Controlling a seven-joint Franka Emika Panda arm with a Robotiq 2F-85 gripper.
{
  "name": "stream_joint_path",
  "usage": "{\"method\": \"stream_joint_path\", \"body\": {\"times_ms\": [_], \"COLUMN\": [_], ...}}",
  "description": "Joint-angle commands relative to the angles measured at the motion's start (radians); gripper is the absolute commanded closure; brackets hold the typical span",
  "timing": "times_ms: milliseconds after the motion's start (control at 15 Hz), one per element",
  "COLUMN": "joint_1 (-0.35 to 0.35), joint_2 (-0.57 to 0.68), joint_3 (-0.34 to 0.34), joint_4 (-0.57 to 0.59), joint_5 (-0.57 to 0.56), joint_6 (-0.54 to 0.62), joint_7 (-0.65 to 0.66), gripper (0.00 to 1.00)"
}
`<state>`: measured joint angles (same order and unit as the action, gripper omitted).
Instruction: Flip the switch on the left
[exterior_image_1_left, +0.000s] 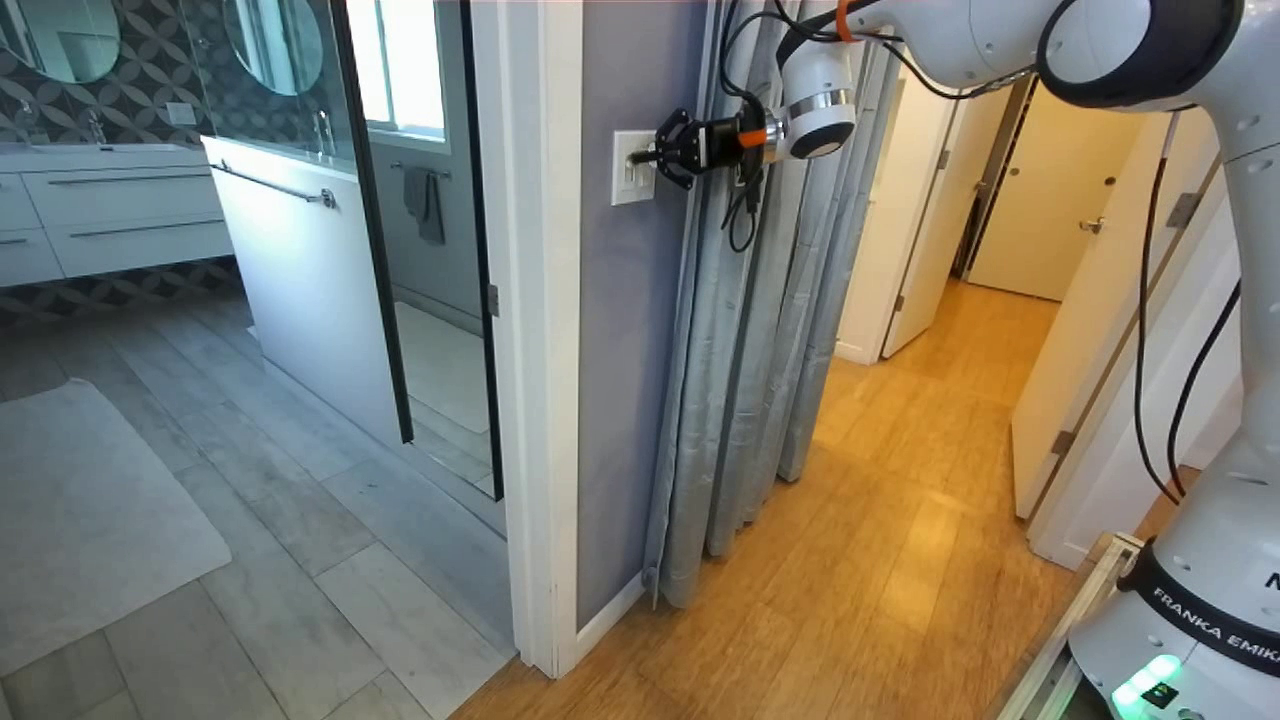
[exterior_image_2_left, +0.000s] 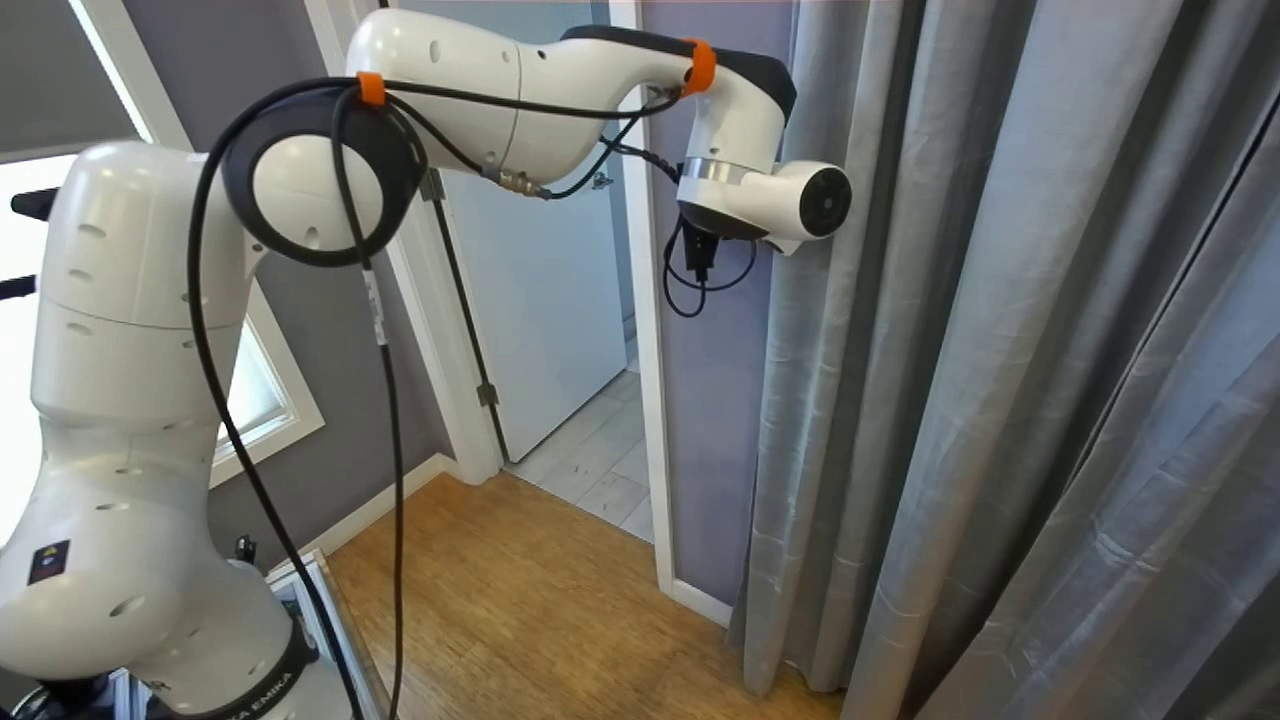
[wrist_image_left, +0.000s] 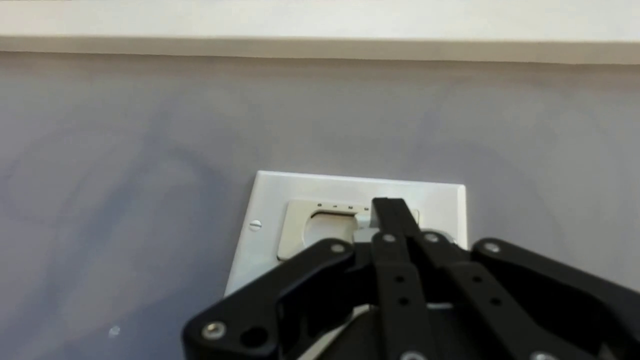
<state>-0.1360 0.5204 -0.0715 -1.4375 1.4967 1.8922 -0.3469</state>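
The switch (exterior_image_1_left: 622, 187) is a white wall plate on the grey-lilac wall, beside the door frame. In the wrist view the plate (wrist_image_left: 275, 186) shows a cream inset with an oval recess, small marks and a white tab (wrist_image_left: 364, 234). My gripper (exterior_image_1_left: 640, 157) reaches to the front of the plate from the curtain side. In the wrist view its black fingertips (wrist_image_left: 389, 201) are together with nothing seen between them. They overlap the inset, right beside the tab; I cannot tell if they touch it. The fingers hide the plate's lower part. In an exterior view the arm hides the fingers and plate.
A grey curtain (exterior_image_1_left: 740, 380) hangs close behind the gripper and wrist. A white door frame (exterior_image_1_left: 545, 350) stands on the plate's far side, with a bathroom beyond. Loose black cables (exterior_image_2_left: 690, 290) hang below the wrist.
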Motion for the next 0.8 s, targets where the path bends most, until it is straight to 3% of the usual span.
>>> {"method": "stream_joint_path", "body": {"times_ms": [0, 733], "joint_1": [-0.012, 0.001], "joint_2": [0.043, 0.056], "joint_3": [0.024, 0.010], "joint_4": [0.060, 0.057], "joint_5": [0.041, 0.010], "joint_6": [0.006, 0.037], "joint_7": [0.049, 0.132], "gripper": [1.00, 1.00]}}
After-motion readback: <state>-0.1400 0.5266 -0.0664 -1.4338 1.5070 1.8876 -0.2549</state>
